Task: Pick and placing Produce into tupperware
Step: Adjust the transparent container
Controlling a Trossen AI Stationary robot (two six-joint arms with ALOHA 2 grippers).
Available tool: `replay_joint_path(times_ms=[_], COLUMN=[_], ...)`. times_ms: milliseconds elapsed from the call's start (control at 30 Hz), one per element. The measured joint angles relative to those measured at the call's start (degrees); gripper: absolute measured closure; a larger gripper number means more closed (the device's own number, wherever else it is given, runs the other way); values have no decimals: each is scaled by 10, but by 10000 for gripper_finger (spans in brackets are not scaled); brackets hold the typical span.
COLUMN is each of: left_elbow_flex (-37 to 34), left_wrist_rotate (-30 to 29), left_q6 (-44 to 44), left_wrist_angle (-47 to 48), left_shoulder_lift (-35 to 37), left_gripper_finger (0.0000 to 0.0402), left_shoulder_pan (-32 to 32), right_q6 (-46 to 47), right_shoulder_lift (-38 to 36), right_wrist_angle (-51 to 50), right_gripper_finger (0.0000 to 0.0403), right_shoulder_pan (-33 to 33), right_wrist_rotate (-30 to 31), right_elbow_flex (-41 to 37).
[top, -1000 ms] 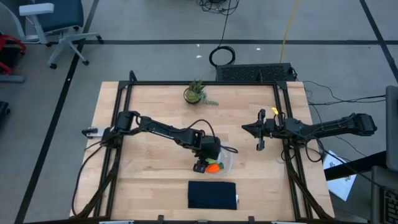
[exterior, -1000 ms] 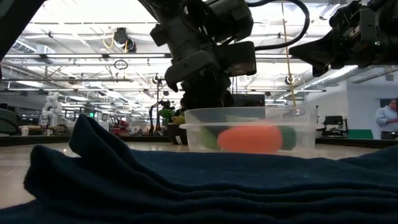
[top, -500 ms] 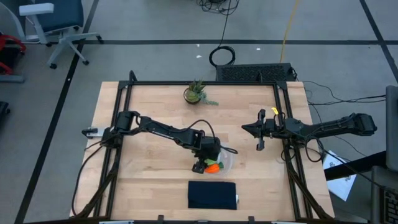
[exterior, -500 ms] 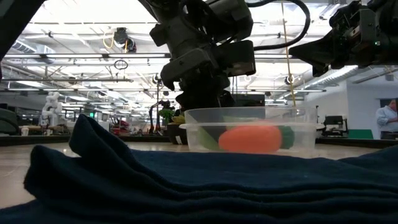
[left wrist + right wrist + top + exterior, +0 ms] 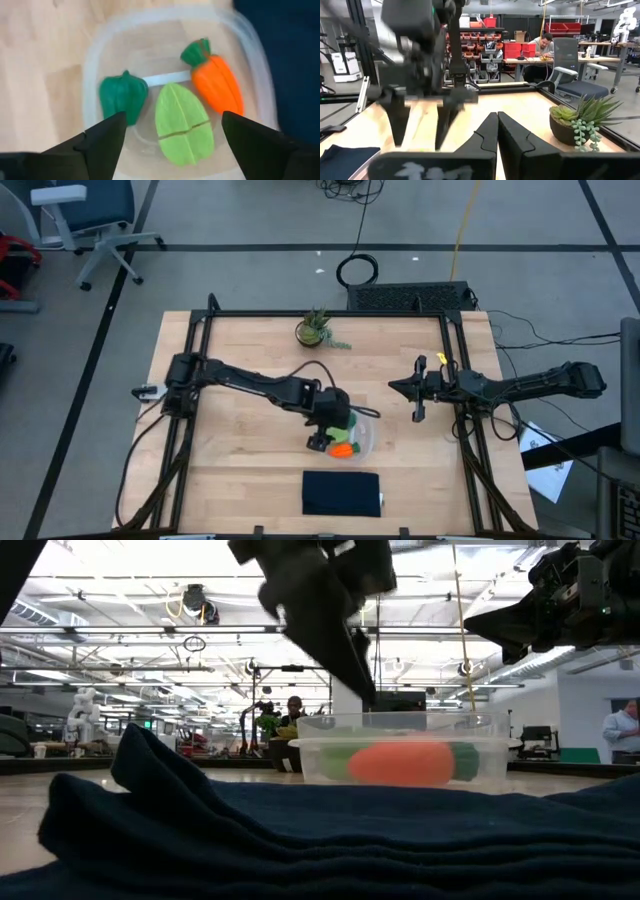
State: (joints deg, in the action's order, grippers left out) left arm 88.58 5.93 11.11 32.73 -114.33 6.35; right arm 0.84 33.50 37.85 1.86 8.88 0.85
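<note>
Overhead sees the whole table (image 5: 250,360); the table-level and left wrist views share the tupperware (image 5: 400,748).

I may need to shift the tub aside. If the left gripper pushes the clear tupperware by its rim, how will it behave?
The tupperware looks thin and shallow, so probably light and apt to slide on the wood table. Its wall may flex. The carrot inside might roll slightly.

No legible text, label, brand, number or sign anywhere. Red bins on the shelves (image 5: 496,47) beyond the table (image 5: 250,350): no readable markings. Nothing printed on the tupperware (image 5: 100,55) or on the dark cloth (image 5: 340,492) beside it.
</note>
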Motion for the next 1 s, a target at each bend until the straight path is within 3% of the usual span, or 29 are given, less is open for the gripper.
replay_joint_path(times_ms=[133, 233, 500, 1000], left_elbow_flex=[0, 0, -13, -222], left_wrist_rotate=[-6, -23, -58, -68], left_q6=[6, 7, -8, -69], left_wrist_angle=[21, 44, 83, -92], left_shoulder_lift=[48, 85, 162, 178], left_gripper_finger=[102, 153, 382, 400], left_shoulder_pan=[0, 2, 4, -23], right_q6=[0, 0, 0, 31], right_shoulder_lift=[2, 2, 2, 19], right_wrist_angle=[1, 1, 2, -11], right_gripper_finger=[403, 403, 403, 403], right_shoulder_pan=[0, 0, 0, 0], right_wrist_rotate=[0, 0, 0, -46], right_elbow_flex=[0, 0, 0, 0])
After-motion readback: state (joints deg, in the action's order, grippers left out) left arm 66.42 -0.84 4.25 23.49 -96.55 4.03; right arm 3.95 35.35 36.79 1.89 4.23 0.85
